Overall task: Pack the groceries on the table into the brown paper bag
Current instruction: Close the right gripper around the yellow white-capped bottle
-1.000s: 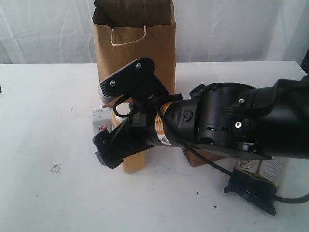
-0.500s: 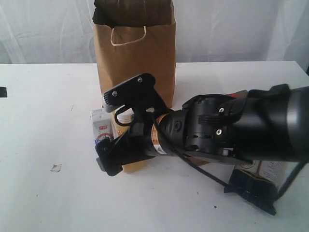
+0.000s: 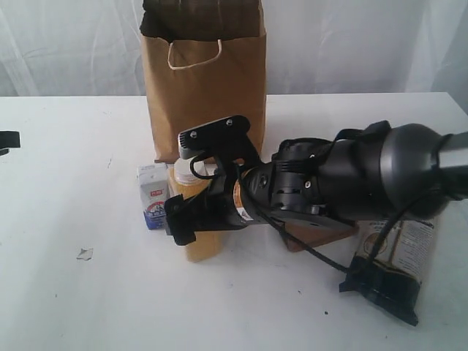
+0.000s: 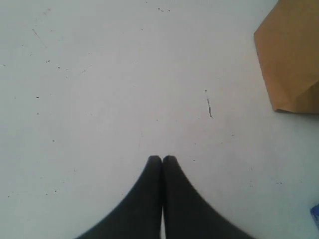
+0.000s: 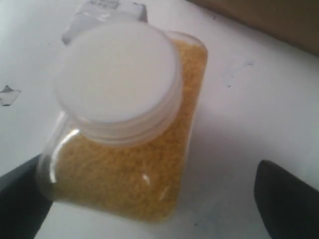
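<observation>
Since the yellow white-capped bottle stood upright on the desk, at 6 o'clock from the brown paper bag, the right hand straddled it spread wide, probably short of contact, ready to clamp. The left hand, pressed together, hovered idle near the bag's corner.

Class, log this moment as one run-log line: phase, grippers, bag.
phase: pre-grasp | right gripper: open, straddling yellow white-capped bottle | left gripper: shut, empty, over white tabletop | brown paper bag: upright
</observation>
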Available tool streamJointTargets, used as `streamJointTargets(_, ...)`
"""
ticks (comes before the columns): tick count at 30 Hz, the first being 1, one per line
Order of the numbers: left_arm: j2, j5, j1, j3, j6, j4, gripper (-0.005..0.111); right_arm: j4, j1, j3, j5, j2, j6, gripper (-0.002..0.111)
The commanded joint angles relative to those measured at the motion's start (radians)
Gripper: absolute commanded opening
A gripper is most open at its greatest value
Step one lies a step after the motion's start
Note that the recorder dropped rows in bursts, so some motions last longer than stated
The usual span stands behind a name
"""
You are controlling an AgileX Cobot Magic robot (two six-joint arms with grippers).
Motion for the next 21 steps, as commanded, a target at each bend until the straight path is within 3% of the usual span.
streamJointTargets(1,-0.012,-0.004,-0.005,0.006,0.004,0.003,0.000,-0.027,-0.014,-0.002,-0.078,0.043,0.004,0.105)
streamJointTargets(4,-0.012,-0.004,-0.005,0.006,0.006,0.003,0.000,-0.023,-0.014,-0.010,-0.071,0.049,0.013,0.102)
streamJointTargets(11,-0.012,-0.006,-0.005,0.006,0.005,0.003,0.000,-0.027,-0.014,-0.032,-0.057,0.086,0.032,0.070)
streamJointTargets(17,-0.012,-0.032,-0.005,0.006,0.005,0.003,0.000,-0.027,-0.014,-0.032,-0.181,0.106,0.032,0.062)
streamJointTargets(21,-0.012,-0.070,-0.005,0.006,0.020,0.003,0.000,-0.027,-0.014,-0.032,-0.081,0.106,0.028,0.038)
